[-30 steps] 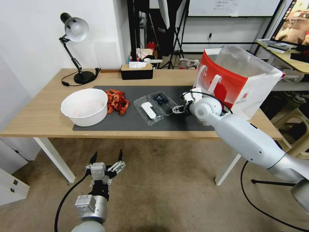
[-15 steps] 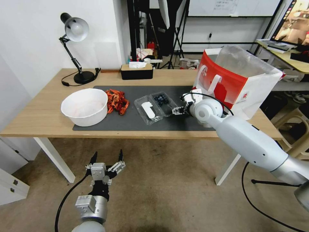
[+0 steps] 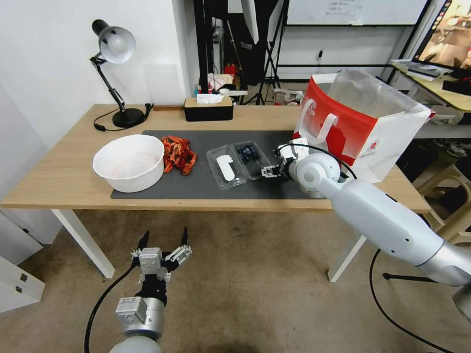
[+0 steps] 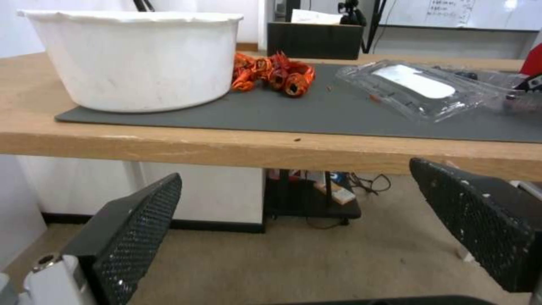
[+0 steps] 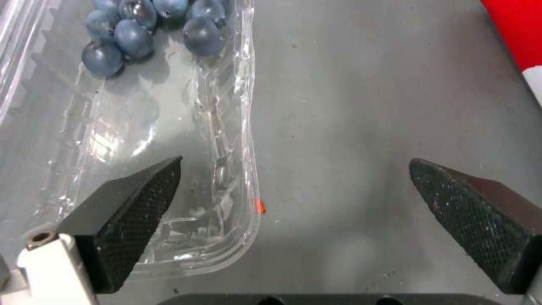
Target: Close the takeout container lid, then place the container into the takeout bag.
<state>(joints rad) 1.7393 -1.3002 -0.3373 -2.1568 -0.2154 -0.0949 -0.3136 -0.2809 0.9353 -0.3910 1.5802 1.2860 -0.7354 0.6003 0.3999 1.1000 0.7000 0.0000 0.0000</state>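
The small clear plastic clamshell takeout container [image 3: 239, 163] of dark blueberries lies open on the grey mat [image 3: 196, 184] at the middle of the wooden surface [image 3: 59, 176], its sticker-bearing clear lid [image 3: 224, 168] flat at the tray's 8 o'clock. The right gripper [image 3: 271, 171], fingers spread wide and holding nothing, has turned the box slightly clockwise over the past second, one finger [image 5: 127, 220] now over the tray's near corner. The lid is not yet closed. The red-and-white paper takeout bag [image 3: 353, 122] waits upright at the container's 2 o'clock. The left gripper [image 3: 164, 242] hangs open in front of the surface's near edge.
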